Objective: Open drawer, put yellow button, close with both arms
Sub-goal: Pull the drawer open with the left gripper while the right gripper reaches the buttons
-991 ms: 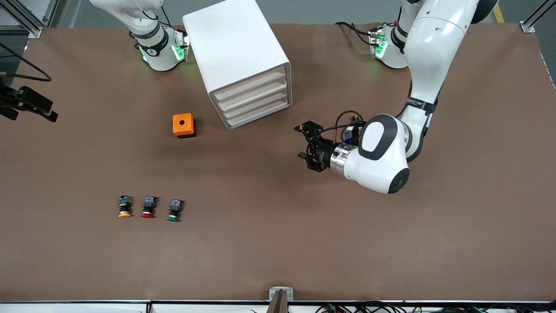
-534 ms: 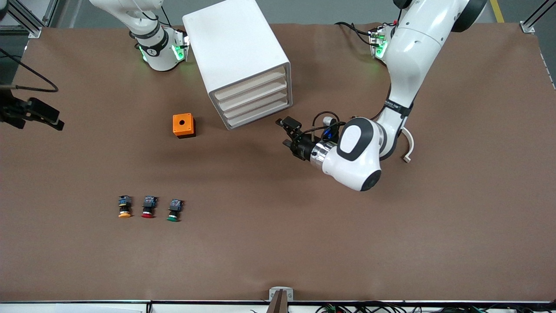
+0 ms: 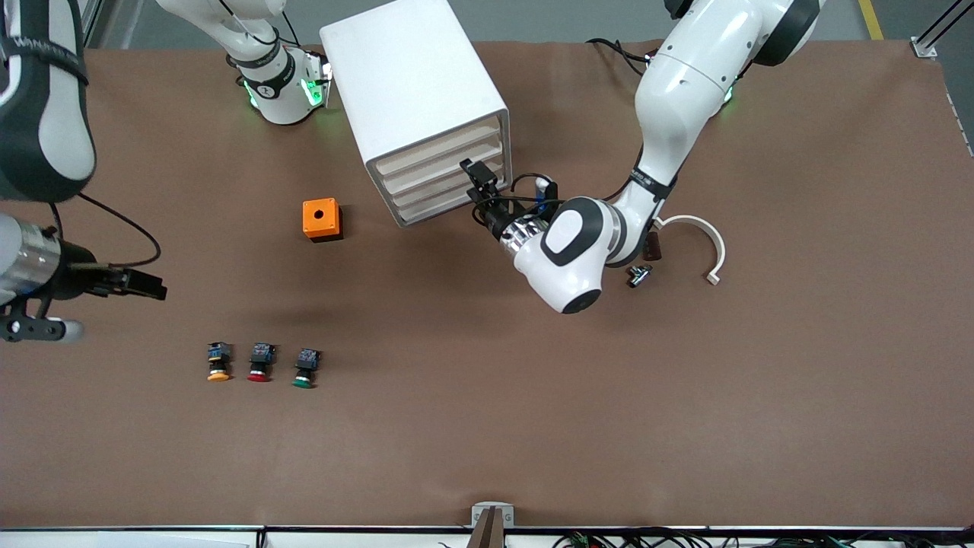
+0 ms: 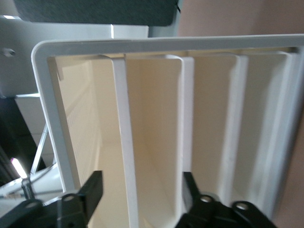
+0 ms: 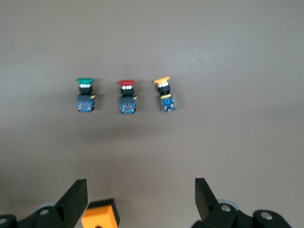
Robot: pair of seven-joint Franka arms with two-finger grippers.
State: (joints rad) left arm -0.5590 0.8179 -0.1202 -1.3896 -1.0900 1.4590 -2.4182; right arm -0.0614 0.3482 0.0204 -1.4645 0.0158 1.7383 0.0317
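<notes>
White left arm (image 3: 670, 99) bends toward the drawer (image 3: 437, 154).

The left gripper (image 3: 473, 186) covers part of the cabinet's (image 3: 415, 84) drawer fronts. The right arm's (image 3: 42, 99) upper reach runs off the frame edge.

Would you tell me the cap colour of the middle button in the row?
Red cap on the middle button; clearest in the right wrist view.

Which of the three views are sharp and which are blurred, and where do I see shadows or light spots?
Front view: sharp, even light, soft shadow on the table under the left arm's hand. Left wrist view: the cabinet fills the frame, slightly soft. Right wrist view: mildly blurred, faint shadows beside the yellow button.
</notes>
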